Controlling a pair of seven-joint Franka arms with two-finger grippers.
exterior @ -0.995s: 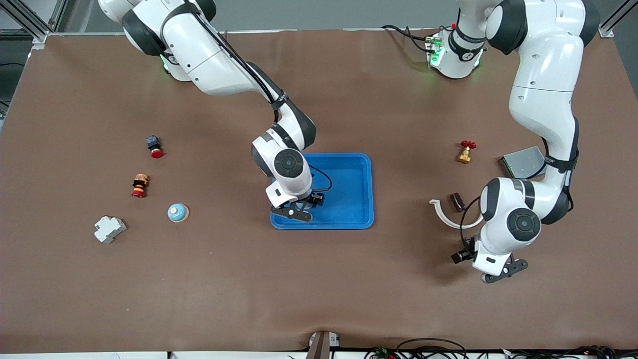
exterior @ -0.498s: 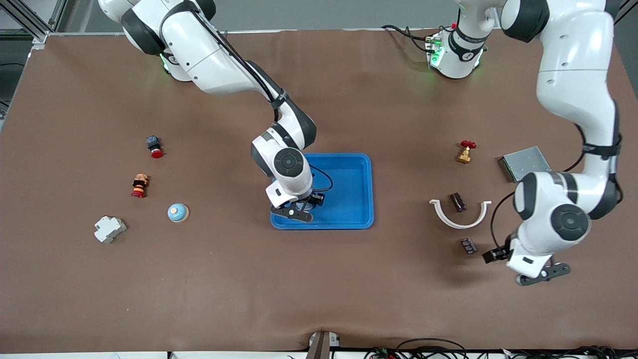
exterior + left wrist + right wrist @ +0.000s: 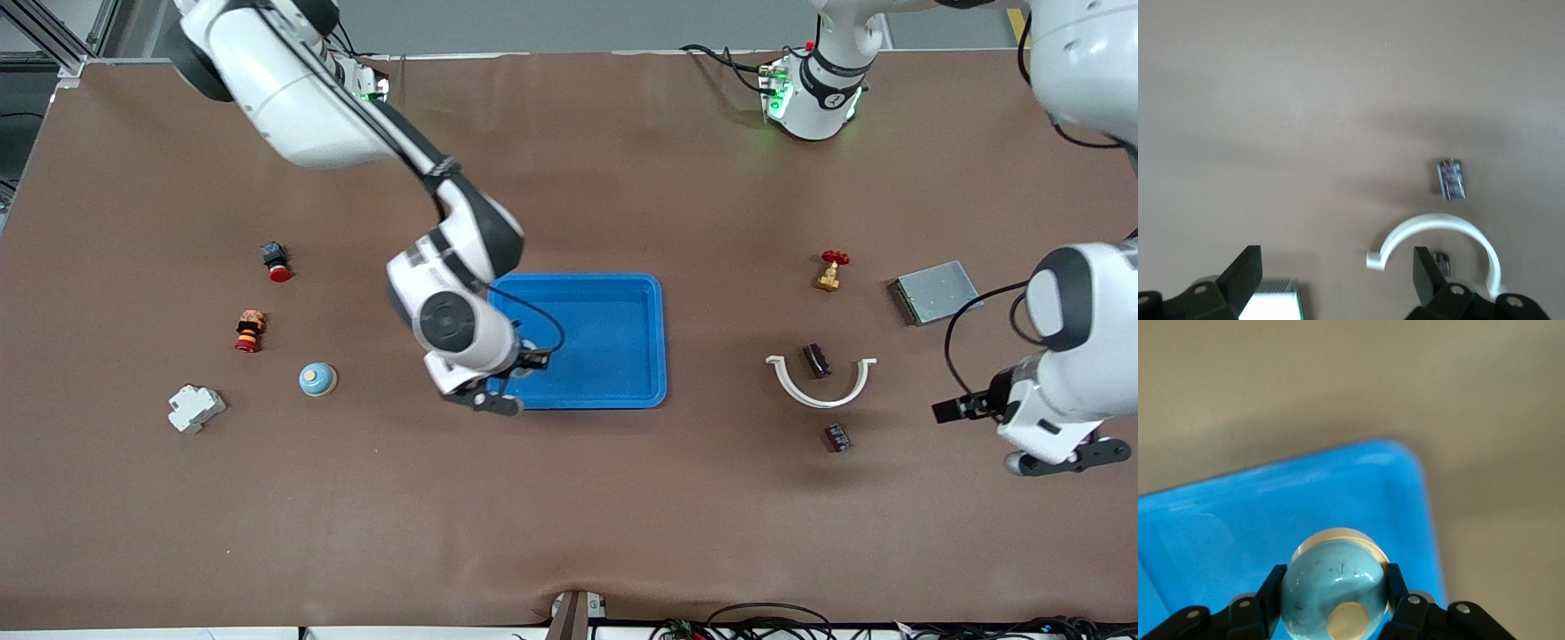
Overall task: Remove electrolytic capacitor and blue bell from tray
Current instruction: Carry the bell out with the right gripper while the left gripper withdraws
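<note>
- Blue bell [image 3: 1335, 590] sits clamped between the right gripper [image 3: 494, 391] fingers, lower centre of the right wrist view, over the tray [image 3: 622, 311] corner, probably lifted for carrying out.
- Front view hides the bell under the wrist; only the wrist view shows it.
- Electrolytic capacitor [image 3: 836, 436] lies on the table, lower right of the front view, already outside the tray.
- Left gripper [image 3: 1062, 462] hangs spread and empty at the right edge, moving up and away.

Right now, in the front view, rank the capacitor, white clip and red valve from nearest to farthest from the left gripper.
1. Capacitor, lying on the table nearest the left gripper, which is open.
2. White clip, just farther from the camera than the capacitor.
3. Red valve, farthest, beside the grey box.
</note>
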